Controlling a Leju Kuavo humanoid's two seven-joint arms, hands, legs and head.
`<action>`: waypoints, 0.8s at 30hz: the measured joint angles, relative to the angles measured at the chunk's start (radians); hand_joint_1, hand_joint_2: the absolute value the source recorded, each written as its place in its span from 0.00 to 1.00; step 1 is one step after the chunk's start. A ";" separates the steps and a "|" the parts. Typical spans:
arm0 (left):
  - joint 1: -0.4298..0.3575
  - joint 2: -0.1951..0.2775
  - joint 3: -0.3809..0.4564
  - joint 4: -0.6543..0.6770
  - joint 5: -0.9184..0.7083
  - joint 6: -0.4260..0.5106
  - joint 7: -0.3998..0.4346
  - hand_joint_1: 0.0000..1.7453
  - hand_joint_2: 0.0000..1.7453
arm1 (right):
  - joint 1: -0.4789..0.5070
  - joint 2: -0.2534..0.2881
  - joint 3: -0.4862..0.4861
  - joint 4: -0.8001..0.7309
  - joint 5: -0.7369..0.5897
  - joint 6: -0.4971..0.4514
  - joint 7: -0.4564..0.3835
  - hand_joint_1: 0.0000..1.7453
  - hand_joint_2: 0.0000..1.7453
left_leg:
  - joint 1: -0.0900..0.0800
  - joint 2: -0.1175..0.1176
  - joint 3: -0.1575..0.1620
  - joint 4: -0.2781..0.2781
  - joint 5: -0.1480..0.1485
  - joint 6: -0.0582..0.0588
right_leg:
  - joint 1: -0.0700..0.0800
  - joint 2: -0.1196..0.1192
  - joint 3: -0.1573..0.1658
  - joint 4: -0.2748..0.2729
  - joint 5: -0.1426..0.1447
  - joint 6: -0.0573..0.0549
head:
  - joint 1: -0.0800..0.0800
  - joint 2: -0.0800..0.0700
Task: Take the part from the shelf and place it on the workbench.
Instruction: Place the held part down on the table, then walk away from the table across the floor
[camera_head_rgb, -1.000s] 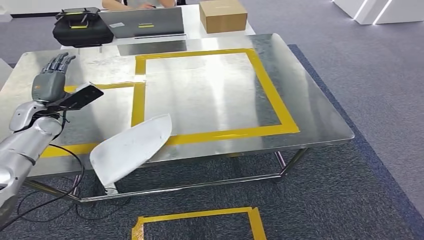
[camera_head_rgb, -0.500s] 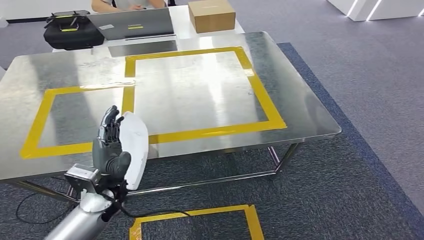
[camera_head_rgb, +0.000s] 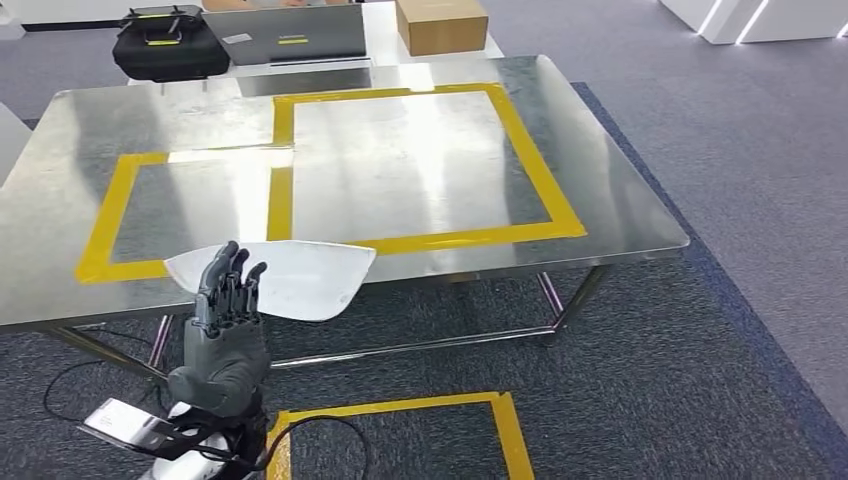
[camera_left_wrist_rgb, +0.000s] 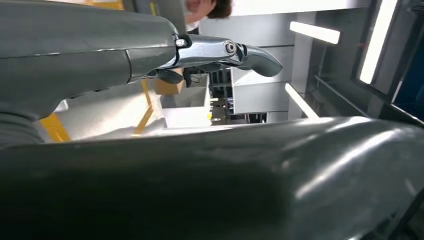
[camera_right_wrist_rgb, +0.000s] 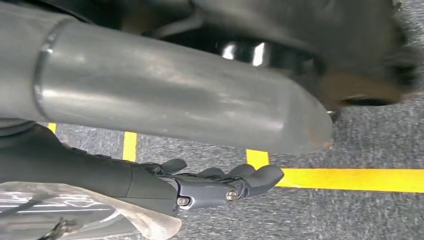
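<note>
From my head I look forward and down over the workbench (camera_head_rgb: 620, 190) and carpet. My left wrist camera sits close behind my left hand (camera_left_wrist_rgb: 125, 55), facing across the bench; both share its yellow tape. My right wrist camera looks down at taped carpet.

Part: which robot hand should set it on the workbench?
Left, likely. The left robot hand is raised at the white part, right at the workbench near edge. The right robot hand hangs low over the floor tape.
</note>
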 joint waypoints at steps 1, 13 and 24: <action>0.003 0.001 -0.001 -0.010 -0.013 0.002 -0.001 0.00 0.00 | -0.001 0.000 0.003 -0.004 0.003 0.003 0.000 0.00 0.00 | -0.001 0.000 -0.007 0.005 0.007 -0.005 | 0.000 0.002 0.046 -0.065 -0.001 -0.003 | 0.000 0.000; 0.040 0.016 -0.039 -0.021 -0.091 0.037 0.005 0.00 0.00 | 0.000 0.000 0.003 -0.010 0.047 0.027 -0.008 0.00 0.00 | 0.001 -0.008 -0.017 0.269 -0.155 -0.026 | 0.026 -0.013 -0.017 -0.119 0.065 -0.072 | -0.004 0.000; 0.067 0.020 0.173 0.428 -0.116 0.255 0.126 0.00 0.00 | 0.006 0.003 -0.005 -0.016 -0.003 0.007 0.004 0.00 0.00 | -0.010 0.003 0.116 -0.046 -0.062 0.026 | 0.025 -0.003 -0.130 0.033 -0.025 -0.029 | 0.004 0.000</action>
